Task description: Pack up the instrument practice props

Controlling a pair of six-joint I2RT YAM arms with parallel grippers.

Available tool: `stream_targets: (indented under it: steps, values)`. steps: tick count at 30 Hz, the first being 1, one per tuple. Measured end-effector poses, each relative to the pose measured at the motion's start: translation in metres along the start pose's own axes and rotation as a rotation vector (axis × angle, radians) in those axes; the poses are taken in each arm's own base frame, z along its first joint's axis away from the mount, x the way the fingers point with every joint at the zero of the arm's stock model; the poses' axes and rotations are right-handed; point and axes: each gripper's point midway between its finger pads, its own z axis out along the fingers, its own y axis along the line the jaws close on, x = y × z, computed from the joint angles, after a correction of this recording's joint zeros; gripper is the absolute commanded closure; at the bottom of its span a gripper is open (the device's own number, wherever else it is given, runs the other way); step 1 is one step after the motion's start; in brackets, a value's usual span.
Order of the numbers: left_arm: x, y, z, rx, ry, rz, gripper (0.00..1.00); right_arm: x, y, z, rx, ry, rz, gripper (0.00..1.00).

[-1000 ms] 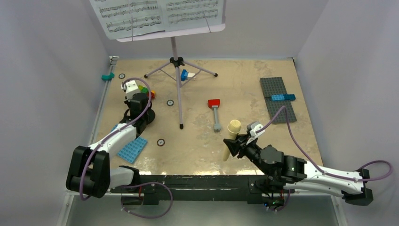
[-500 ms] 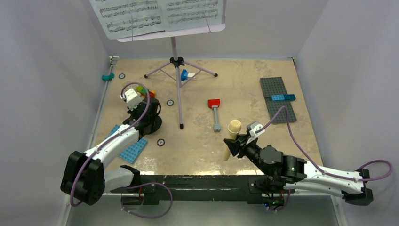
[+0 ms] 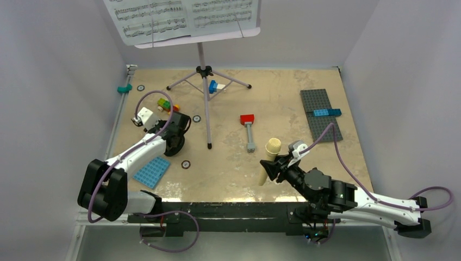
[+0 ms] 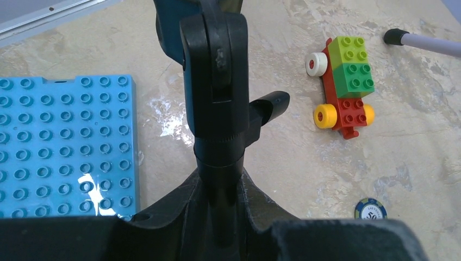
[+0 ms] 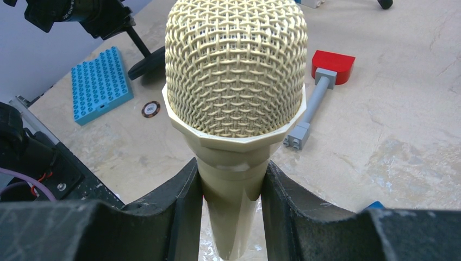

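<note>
Standing at the upper centre of the overhead view, the lilac music stand (image 3: pixel 201 54) is seen on its tripod legs on the table (image 3: pixel 282 103), with the sheet-music pages (image 3: pixel 179 16) spread across its tray. A grey studded plate (image 3: pixel 322 114) is laid flat at the right, and a blue studded plate (image 3: pixel 152 172) at the lower left. Just above the blue plate, the black mic stand (image 4: pixel 215 109) is clamped at its pole by the left gripper (image 4: pixel 217 187), whose fingers are closed tight against it on both sides. Whether its round base is touching the table cannot be told. At the lower centre, the cream microphone (image 5: pixel 235 70) is gripped around its handle by the right gripper (image 5: pixel 231 185), fingers pressed to either side, mesh head uppermost. A small brick car (image 4: pixel 348 81) is seen beside the mic stand.
</note>
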Motion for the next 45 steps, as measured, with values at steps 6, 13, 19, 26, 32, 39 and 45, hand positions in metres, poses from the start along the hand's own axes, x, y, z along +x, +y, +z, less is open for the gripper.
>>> stream_targets:
  steps: [6, 13, 19, 26, 32, 39, 45]
  values:
    - [-0.001, -0.003, 0.002, 0.002, -0.027, 0.032, 1.0, 0.002, -0.001, 0.0, 0.003, 0.009, -0.008, 1.0]
    - [0.001, -0.007, -0.002, 0.025, -0.046, 0.093, 1.0, 0.001, -0.003, -0.003, 0.003, 0.005, 0.0, 1.0]
    - [0.006, -0.009, -0.009, 0.044, -0.046, 0.124, 0.95, 0.002, -0.003, -0.003, 0.003, 0.008, 0.006, 1.0]
    - [0.014, -0.01, -0.018, 0.075, -0.052, 0.161, 0.82, 0.004, -0.004, -0.004, 0.006, 0.016, 0.014, 1.0]
    - [0.023, -0.013, -0.032, 0.121, -0.056, 0.22, 0.65, 0.008, -0.005, -0.005, 0.011, 0.032, 0.015, 1.0]
    - [0.032, -0.004, -0.036, 0.113, -0.019, 0.243, 0.5, 0.011, -0.006, -0.005, 0.014, 0.043, 0.011, 1.0]
    - [0.033, 0.004, -0.039, 0.099, -0.005, 0.245, 0.4, 0.012, -0.006, -0.005, 0.015, 0.044, 0.01, 1.0]
